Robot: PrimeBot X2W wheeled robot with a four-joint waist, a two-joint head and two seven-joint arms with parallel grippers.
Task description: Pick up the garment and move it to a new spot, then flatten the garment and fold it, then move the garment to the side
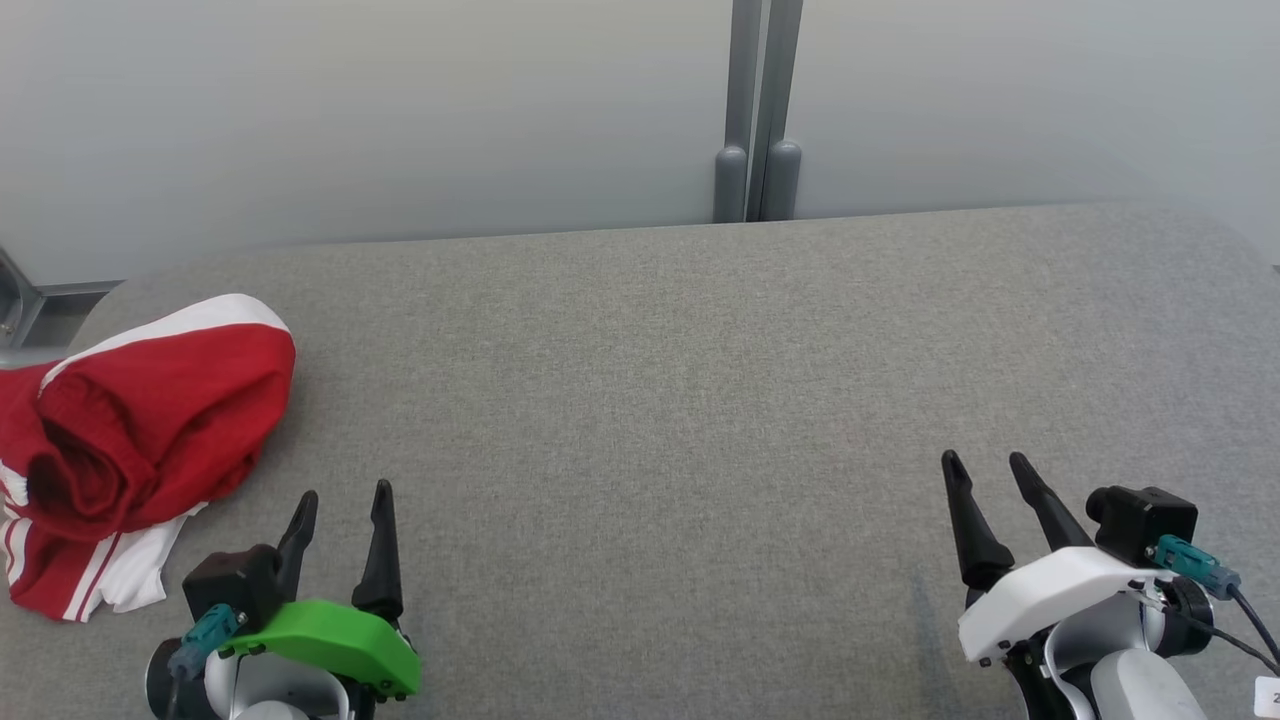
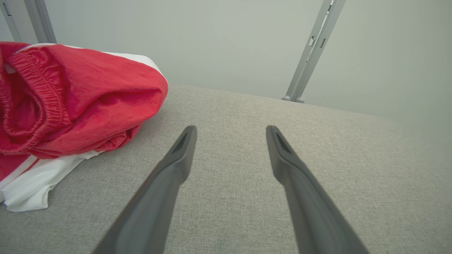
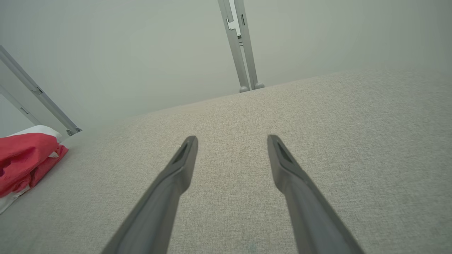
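Lying on bench: garment [image 1: 150, 420], red with white stripes and white trim, bunched in a loose heap at the far left of the bench [image 1: 650, 400]; its left part runs past the edge of the head view.
Garment detail: in the left wrist view the garment [image 2: 88, 98] shows a gathered elastic waistband turned outward. A flat white layer sticks out from under the red heap on the near side.
Left jaws: spread wide with nothing between them, low over the near left of the bench [image 2: 353, 169], tips pointing away from the robot. The garment sits just beside them on their left, with no contact.
Left mount: green cover [image 1: 330, 640], left camera block [image 1: 235, 585] in black, and a left teal connector [image 1: 200, 640] below it.
Right jaws: also spread wide and holding nothing, over the near right of the bench [image 3: 353, 141], well apart from the garment [image 3: 28, 158], which shows small at the left edge of the right wrist view.
Right mount: white cover [image 1: 1050, 590], right camera block [image 1: 1140, 520] in black, and a right teal connector [image 1: 1190, 562] with a dark cable trailing off.
Bench surface: grey woven cloth, rounded at the far corners.
Backdrop: pale grey panel [image 1: 400, 120] with paired grey uprights [image 1: 757, 150] at the middle of the bench's back edge. A slanted upright [image 3: 39, 102] stands behind the garment.
Tip contact: neither pair of tips touches the cloth.
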